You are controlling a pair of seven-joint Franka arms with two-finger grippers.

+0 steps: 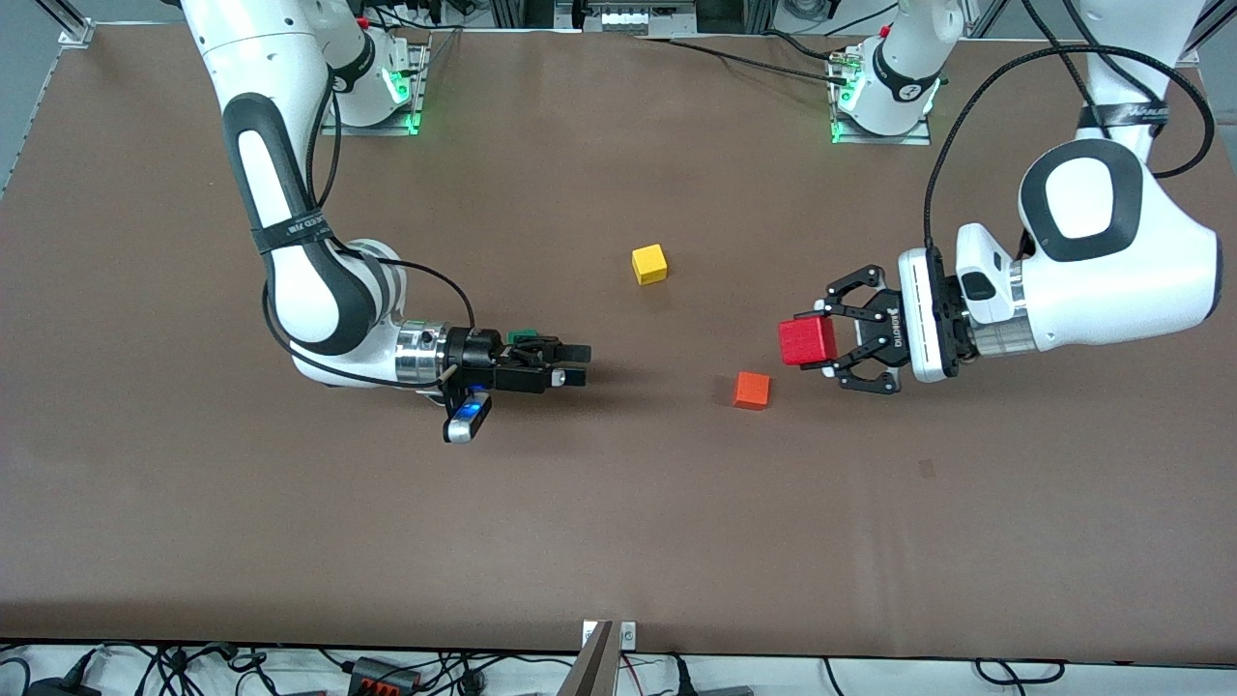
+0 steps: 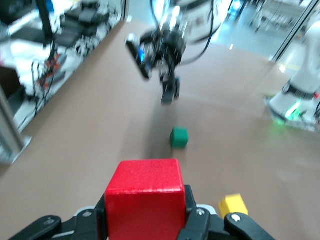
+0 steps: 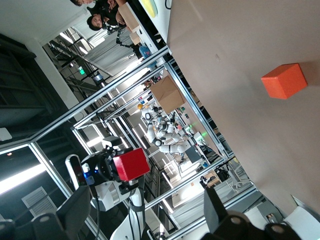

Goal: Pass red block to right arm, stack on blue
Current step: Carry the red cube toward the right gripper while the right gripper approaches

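The left gripper [image 1: 819, 340], a wide black linkage claw on the white left arm, is up in the air over the brown table [image 1: 618, 522] toward the left arm's end, slanting downward and pointing at the table's middle, its two fingers pinching the small bright red matte cube [image 1: 807, 340] from either side; in the left wrist view the same red block [image 2: 144, 199] sits between the black finger links, one face turned to the camera. Just below the claw in the front view, a small orange matte cube [image 1: 752, 390] rests on the table, close to the held red block but apart from it. A small yellow matte cube [image 1: 649, 263] stands on the table farther from the front camera than the orange one, about midway between the table's two ends. The right gripper [image 1: 578, 365], slim and black with two straight fingers on the white right arm, hangs level above the table nearer the right arm's end, pointed toward the left gripper with its fingers spread and nothing between them; a wide gap of bare table lies between the two grippers. A small green cube [image 2: 179, 137] rests on the table close under the right gripper's wrist.
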